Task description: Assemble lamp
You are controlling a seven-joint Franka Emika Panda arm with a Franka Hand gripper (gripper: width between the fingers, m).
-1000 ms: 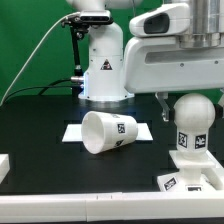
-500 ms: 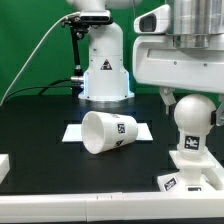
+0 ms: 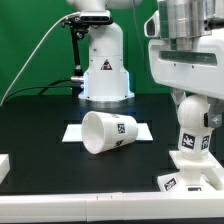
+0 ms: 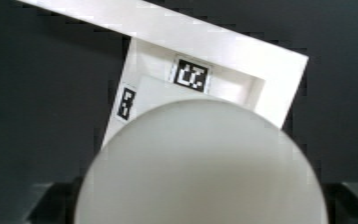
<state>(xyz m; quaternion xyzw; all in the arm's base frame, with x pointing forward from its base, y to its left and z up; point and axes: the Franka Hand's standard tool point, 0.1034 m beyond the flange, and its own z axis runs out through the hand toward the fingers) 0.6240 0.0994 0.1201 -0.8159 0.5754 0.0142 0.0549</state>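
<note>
The lamp's round bulb point(image 3: 197, 108) stands upright on its neck in the blocky white base point(image 3: 192, 172) at the exterior view's right. My gripper point(image 3: 190, 100) hangs right over the bulb, with one finger low beside the ball's right side. In the wrist view the ball point(image 4: 194, 160) fills the space between my two dark fingers point(image 4: 48, 200), which stand wide apart at either side with a small gap. The base point(image 4: 247, 62) with its tags lies below. The tapered shade point(image 3: 108, 132) lies on its side in the middle, apart from my gripper.
The shade rests partly on the marker board point(image 3: 73, 131). The arm's large white body point(image 3: 103, 65) stands behind it, with a black cable to the left. A white block point(image 3: 3, 165) sits at the left edge. The table's front edge runs close below the base.
My gripper has turned in place over the bulb. The bulb has turned too; the base and shade have not moved.
</note>
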